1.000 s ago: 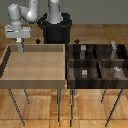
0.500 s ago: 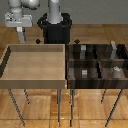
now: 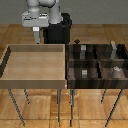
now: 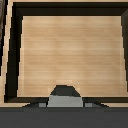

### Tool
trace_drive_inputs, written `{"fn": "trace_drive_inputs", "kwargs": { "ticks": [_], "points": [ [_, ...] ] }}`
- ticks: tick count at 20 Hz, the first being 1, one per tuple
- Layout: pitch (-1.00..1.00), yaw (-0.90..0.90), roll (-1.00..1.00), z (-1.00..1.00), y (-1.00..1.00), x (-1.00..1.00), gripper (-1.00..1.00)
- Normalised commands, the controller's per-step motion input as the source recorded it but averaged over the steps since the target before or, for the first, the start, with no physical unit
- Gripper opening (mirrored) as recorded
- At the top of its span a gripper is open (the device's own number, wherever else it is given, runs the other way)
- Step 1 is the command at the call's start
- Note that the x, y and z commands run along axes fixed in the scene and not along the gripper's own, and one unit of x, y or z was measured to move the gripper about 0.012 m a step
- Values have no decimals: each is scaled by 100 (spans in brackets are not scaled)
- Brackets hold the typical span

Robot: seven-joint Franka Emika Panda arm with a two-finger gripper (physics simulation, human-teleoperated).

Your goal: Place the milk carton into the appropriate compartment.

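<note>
In the exterior view, the claw (image 3: 36,32) hangs over the far rim of the light wooden bin (image 3: 35,79), towards its exterior-view right half. A slim pale piece pinched beneath it reads as the milk carton (image 3: 36,39), held well above the bin floor, though at this size the fingers and carton blur together. The dark divided box (image 3: 95,62) stands just beside the bin on the exterior view's right, with small grey objects (image 3: 84,73) among its compartments. Against the frame half a second ago, the arm has swung from the bin's exterior-view left corner towards the box.

In the wrist view, the carton (image 4: 64,101) shows as a grey block with a darker top, and only bare bin floor lies below it.

I judge the pickup done and the carry about halfway. Reaching the right compartment, lowering and letting go remain.
</note>
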Motion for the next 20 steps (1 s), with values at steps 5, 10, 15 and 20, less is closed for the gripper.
{"fn": "trace_drive_inputs", "kwargs": {
  "ticks": [5,10,15,20],
  "points": [
    [0,0,0,0,100,0,-100],
    [0,0,0,0,100,0,-100],
    [0,0,0,0,100,0,-100],
    [0,0,0,0,100,0,-100]
  ]
}}
